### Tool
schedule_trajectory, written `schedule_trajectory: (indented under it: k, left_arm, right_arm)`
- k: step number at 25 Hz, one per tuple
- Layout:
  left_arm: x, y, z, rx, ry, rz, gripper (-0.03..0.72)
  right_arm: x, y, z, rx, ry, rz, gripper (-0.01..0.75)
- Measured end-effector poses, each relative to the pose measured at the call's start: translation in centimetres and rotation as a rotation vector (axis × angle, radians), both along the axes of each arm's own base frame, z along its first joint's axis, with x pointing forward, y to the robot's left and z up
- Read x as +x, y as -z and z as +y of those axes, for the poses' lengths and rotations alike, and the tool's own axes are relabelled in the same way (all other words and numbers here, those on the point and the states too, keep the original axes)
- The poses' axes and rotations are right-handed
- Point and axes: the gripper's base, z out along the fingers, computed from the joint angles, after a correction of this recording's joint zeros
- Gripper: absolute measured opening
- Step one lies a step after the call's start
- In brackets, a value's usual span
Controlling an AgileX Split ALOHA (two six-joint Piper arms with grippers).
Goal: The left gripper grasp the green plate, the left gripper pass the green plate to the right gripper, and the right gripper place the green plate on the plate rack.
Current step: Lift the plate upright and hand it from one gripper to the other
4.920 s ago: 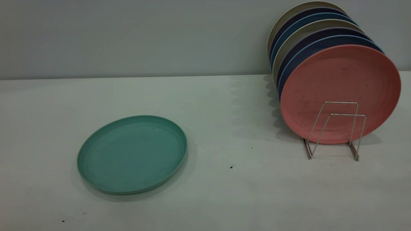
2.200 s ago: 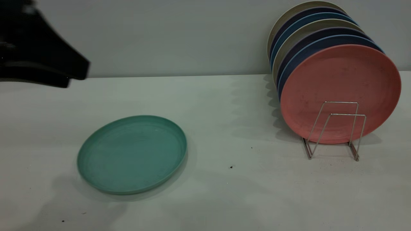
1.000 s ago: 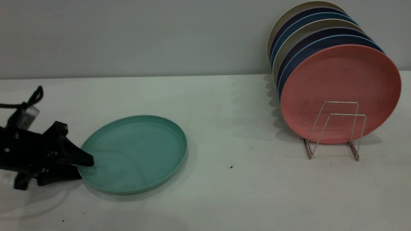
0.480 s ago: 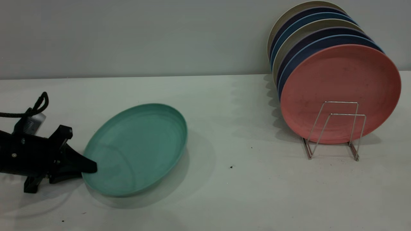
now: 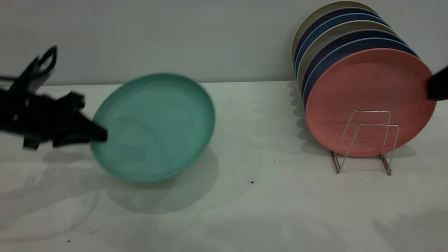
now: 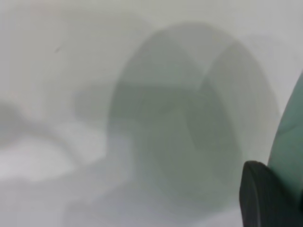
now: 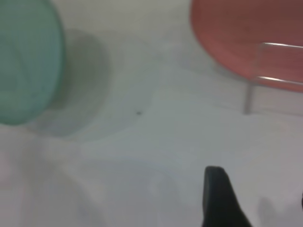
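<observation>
Currently my left pincer [image 5: 99, 134] is clenched on the left rim of the green plate [image 5: 154, 126], holding it clear of the surface [image 5: 245, 210] and tilted up, face toward the camera; I judge an edge grip leaves the opposite rim free for handover. My right pincer [image 5: 437, 84] only enters at the far right edge, in front of the salmon plate [image 5: 367, 91]; its fingers I cannot tell. Wire plate rack [image 5: 364, 140] shows front loops free, so that's the likely slot.
</observation>
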Motion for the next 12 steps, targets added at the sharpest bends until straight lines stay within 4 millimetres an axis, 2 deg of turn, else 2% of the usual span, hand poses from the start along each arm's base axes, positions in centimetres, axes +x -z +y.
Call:
schedule_trajectory:
  k: [3,5,12]
  left_arm:
    - [0.4,-1.8,-2.0,0.024,0.033,-0.037,0.016]
    - [0.5,-2.3,-3.5,0.018,0.052,-0.037,0.016]
    - [-0.3,-2.2,-8.2,0.021,0.142,-0.01,0.016]
  right_arm:
    - [1.5,1.7,0.5,0.078,-0.021,0.004,0.429]
    - [2.3,2.6,0.8,0.107,-0.05,-0.006,0.429]
    - [5.4,5.4,1.5,0.189,-0.111,0.053,0.429]
